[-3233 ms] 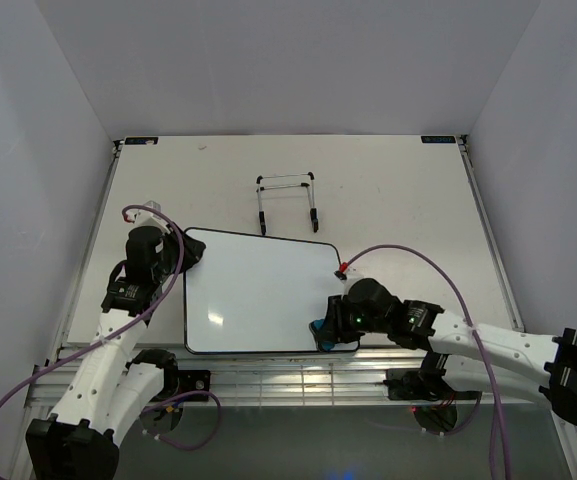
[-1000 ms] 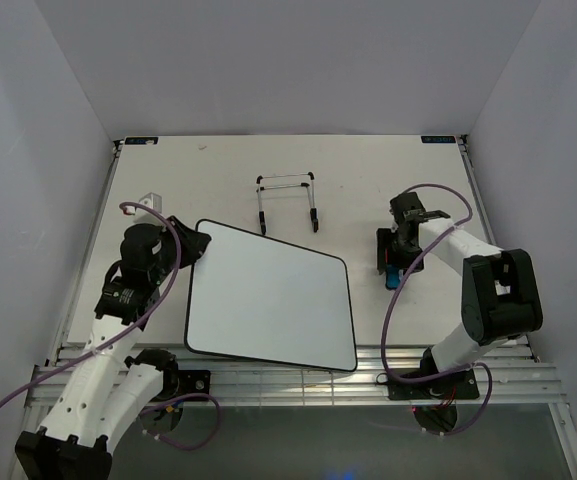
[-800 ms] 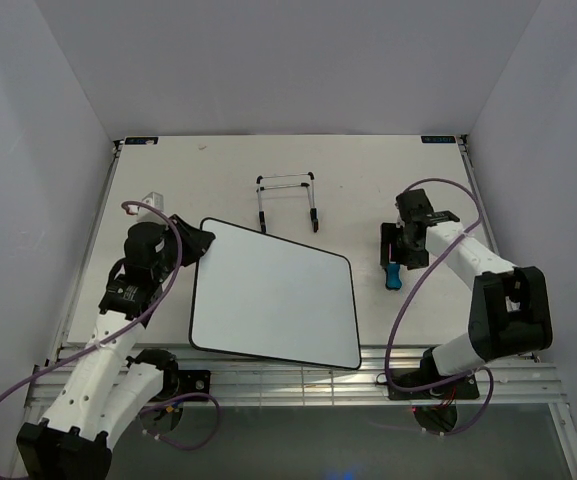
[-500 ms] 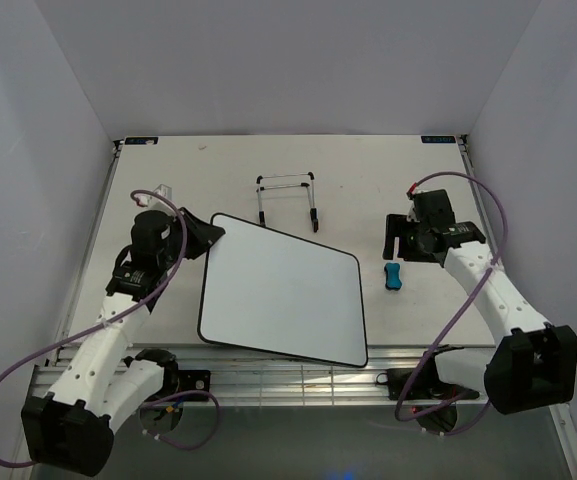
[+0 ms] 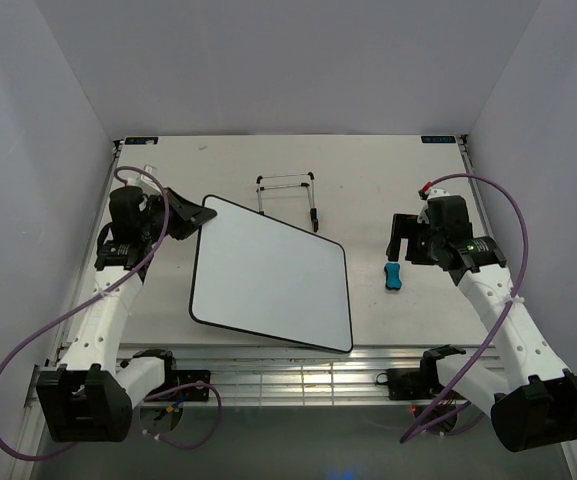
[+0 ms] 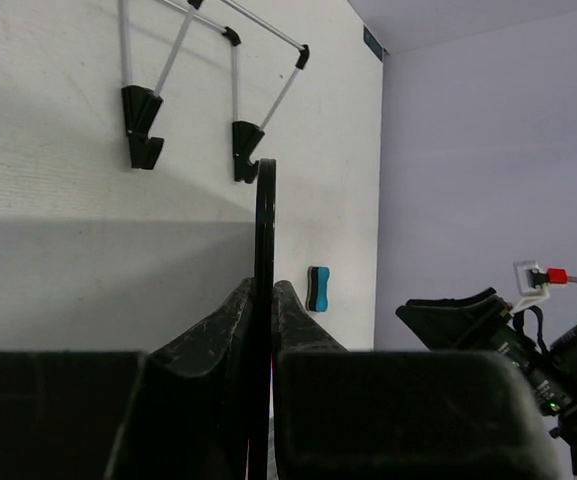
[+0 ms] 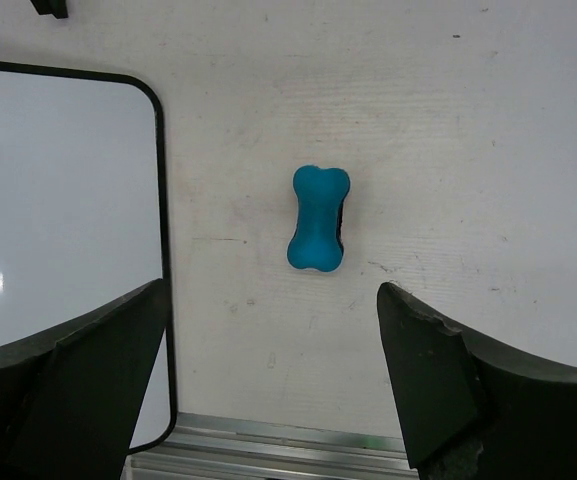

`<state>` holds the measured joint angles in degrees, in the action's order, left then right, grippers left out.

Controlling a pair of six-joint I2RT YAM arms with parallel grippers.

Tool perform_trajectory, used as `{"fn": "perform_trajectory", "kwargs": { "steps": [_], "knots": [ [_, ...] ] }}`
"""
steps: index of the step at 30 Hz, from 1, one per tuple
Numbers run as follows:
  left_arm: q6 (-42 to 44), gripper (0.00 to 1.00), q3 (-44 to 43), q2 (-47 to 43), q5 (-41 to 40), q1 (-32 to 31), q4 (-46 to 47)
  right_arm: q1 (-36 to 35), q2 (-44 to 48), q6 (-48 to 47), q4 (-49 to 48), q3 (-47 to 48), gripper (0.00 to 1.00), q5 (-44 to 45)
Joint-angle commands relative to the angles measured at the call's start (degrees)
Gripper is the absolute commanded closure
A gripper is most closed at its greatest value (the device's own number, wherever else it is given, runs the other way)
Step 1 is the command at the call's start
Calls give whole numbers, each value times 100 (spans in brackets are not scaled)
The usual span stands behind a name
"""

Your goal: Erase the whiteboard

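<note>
– Where's the whiteboard [image 5: 268,285]?
– On the desk [image 5: 388,180], and it looks clean. My left fingers [image 6: 223,345] pinch its corner tight.
– The right fingers [image 7: 78,370]?
– Wide open, empty, over the eraser [image 7: 318,218]. Next, I think, prop the board on its stand [image 6: 244,160].

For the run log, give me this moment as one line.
left gripper: shut on whiteboard edge | right gripper: open over eraser | eraser: on table, unheld | whiteboard: no writing visible

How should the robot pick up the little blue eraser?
Probably at its narrow waist, from straight above: the eraser lies flat on the table, apart from the whiteboard, and its pinched middle suits the jaws.
</note>
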<state>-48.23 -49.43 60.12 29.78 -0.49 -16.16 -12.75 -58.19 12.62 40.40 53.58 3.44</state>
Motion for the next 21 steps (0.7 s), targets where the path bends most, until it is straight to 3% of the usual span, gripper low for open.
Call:
{"fn": "perform_trajectory", "kwargs": {
  "steps": [1,10,14,21],
  "knots": [
    [-414,100,-321,-9,844,-4,533,27,159,-58,-50,65,10,-151],
    [-1224,100,-471,395,1618,-4,2291,27,370,-49,-85,65,10,-283],
    [-1382,100,-629,676,1759,-4,2442,19,432,-41,-86,38,10,-476],
    [-892,100,-1174,1256,2119,-135,2706,27,528,-76,-59,38,10,-467]
  ]
}}
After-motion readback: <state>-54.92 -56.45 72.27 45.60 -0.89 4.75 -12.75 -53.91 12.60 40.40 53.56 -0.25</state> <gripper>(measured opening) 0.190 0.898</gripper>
